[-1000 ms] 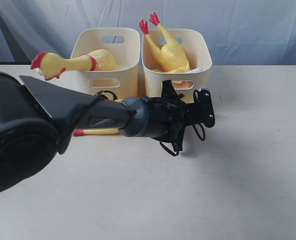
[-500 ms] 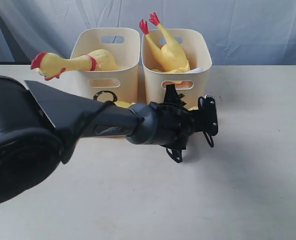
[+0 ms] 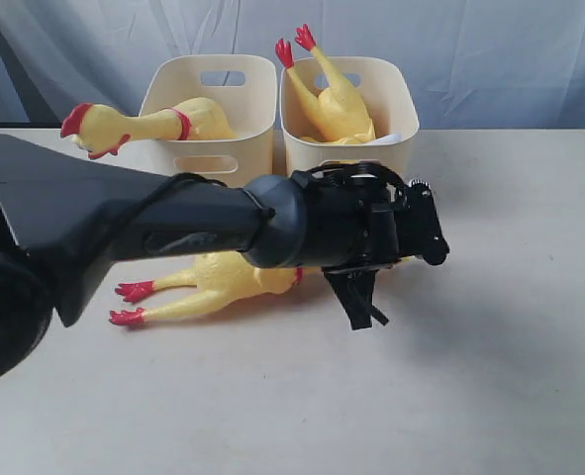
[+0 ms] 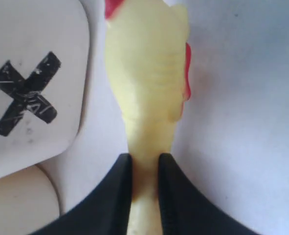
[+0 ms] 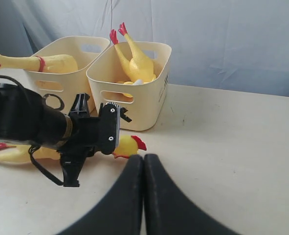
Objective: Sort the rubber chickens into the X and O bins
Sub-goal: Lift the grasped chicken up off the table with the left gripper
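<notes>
Pinching the neck of the one loose chicken (image 4: pixel 146 73), our left gripper (image 4: pixel 145 159) has both fingers pressed into the yellow rubber just behind the head. We see that chicken stretched flat on the table (image 3: pixel 490 346), red feet out toward our left side and its head just in front of the X bin (image 4: pixel 36 29). The O bin (image 3: pixel 257 148) stands side by side with it, the two touching. Each holds a bird already: a draped chicken (image 3: pixel 144 124) hangs its head out over the O bin's rim, and a feet-up chicken (image 3: pixel 337 99) is planted head-down in the X bin. Our right gripper (image 5: pixel 144 161) sits well back, fingers pressed together on nothing. We judge this to be the grasp on the final bird, with the lift not yet made. Next we need a clean rise. The long, floppy body will dangle from the neck, so the feet need height to clear a rim. Which bin it belongs in, we cannot tell.
</notes>
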Tool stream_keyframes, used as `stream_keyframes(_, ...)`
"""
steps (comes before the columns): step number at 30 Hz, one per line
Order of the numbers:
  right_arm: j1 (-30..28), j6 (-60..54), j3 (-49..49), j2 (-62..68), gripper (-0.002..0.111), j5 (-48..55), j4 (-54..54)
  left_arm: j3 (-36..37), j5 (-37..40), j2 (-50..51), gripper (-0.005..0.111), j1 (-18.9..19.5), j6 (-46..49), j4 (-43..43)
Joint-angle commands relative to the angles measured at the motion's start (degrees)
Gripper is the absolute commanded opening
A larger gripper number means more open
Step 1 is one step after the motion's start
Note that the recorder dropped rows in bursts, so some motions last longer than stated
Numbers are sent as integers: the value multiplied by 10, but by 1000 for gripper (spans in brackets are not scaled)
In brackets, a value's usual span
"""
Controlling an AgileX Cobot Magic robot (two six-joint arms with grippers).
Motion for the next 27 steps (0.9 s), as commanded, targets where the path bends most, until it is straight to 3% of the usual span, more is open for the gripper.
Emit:
stream_keyframes(1,1,0,-3,-3,0,-5,-4,2,14,-24,0,-5,74,-73)
stream_keyframes(18,1,0,-3,-3,0,-9,-4,1,125,-148,0,-7,190,-93)
stream_keyframes(27,1,0,-3,-3,0,-11,-4,1,162,-191,0,-44,222,-85)
